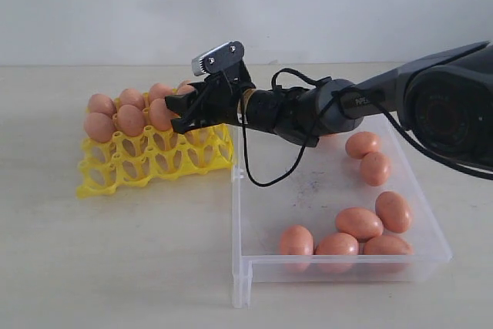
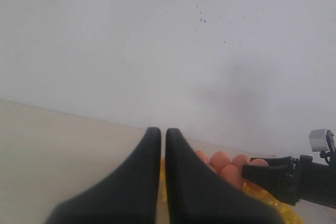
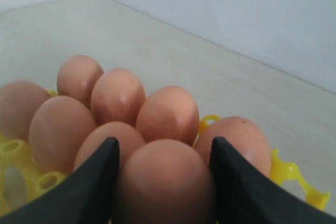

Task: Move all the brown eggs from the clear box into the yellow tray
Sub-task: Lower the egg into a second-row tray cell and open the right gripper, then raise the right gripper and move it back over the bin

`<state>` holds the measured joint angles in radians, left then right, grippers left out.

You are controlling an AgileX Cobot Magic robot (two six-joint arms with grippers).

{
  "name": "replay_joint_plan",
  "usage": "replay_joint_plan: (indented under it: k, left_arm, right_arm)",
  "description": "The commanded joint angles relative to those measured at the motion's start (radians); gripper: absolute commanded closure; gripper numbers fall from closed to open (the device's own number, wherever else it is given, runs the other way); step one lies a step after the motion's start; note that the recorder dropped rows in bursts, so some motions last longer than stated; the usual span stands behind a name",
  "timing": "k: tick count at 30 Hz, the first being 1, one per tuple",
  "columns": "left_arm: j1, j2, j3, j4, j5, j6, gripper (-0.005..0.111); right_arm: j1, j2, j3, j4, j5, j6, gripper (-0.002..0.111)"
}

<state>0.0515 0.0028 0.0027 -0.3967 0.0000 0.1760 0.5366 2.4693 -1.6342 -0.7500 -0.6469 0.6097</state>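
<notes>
The pale bench [image 1: 115, 267] carries everything. The dark right arm [image 1: 385, 86] reaches from the right side across the clear box [image 1: 308, 190] toward the yellow tray [image 1: 146, 163]. The box lies on the right of the bench, and its left wall is just beside the tray's right edge. The tray sits to the left, slightly farther back. The right pincer [image 1: 179, 113] hangs low over the far right part of the tray. In the right wrist view its two black fingers [image 3: 94, 182] press against the sides of one brown egg [image 3: 165, 182], gripping it among its neighbours. The left pincer [image 2: 163, 132] shows only in the left wrist view. It is closed to a thin slit with nothing between its fingers, and it looks along the bench toward the tray. The other brown eggs [image 1: 359, 223] are split between the two containers. Eight lie loose on the box floor, mostly toward its near right corner. A cluster fills the far rows of the tray.
</notes>
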Motion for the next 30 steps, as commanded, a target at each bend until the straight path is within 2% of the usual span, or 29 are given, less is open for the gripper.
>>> replay_joint_plan:
  k: [1, 6, 8, 10, 12, 13, 14, 25, 30]
  left_arm:
    - [-0.004, -0.003, -0.003, -0.003, 0.0, 0.009, 0.103]
    - [-0.004, -0.003, -0.003, -0.003, 0.0, 0.009, 0.103]
    - [-0.004, -0.003, -0.003, -0.003, 0.0, 0.009, 0.103]
    - [-0.004, -0.003, -0.003, -0.003, 0.0, 0.009, 0.103]
    - [-0.004, -0.003, -0.003, -0.003, 0.0, 0.009, 0.103]
    - [-0.004, -0.003, -0.003, -0.003, 0.0, 0.009, 0.103]
    - [-0.004, -0.003, -0.003, -0.003, 0.0, 0.009, 0.103]
    - [-0.004, -0.003, -0.003, -0.003, 0.0, 0.009, 0.103]
    - [-0.004, -0.003, -0.003, -0.003, 0.0, 0.009, 0.103]
  right_arm:
    - [0.02, 0.008, -0.019, -0.014, 0.161, -0.031, 0.109]
    - [0.022, 0.008, -0.032, -0.011, 0.158, -0.025, 0.109]
    - [0.022, 0.008, -0.032, -0.011, 0.158, -0.019, 0.103]
    - [0.022, 0.008, -0.032, -0.011, 0.156, -0.018, 0.084]
    - [0.022, 0.008, -0.034, 0.014, 0.156, -0.014, 0.058]
    - [0.022, 0.008, -0.034, 0.039, 0.158, -0.014, 0.05]
    - [0.022, 0.006, -0.034, 0.061, 0.158, -0.014, 0.046]
    - [0.022, -0.074, -0.054, 0.067, 0.163, -0.01, 0.046]
    - [0.022, -0.182, -0.054, 0.06, 0.286, 0.024, 0.046]
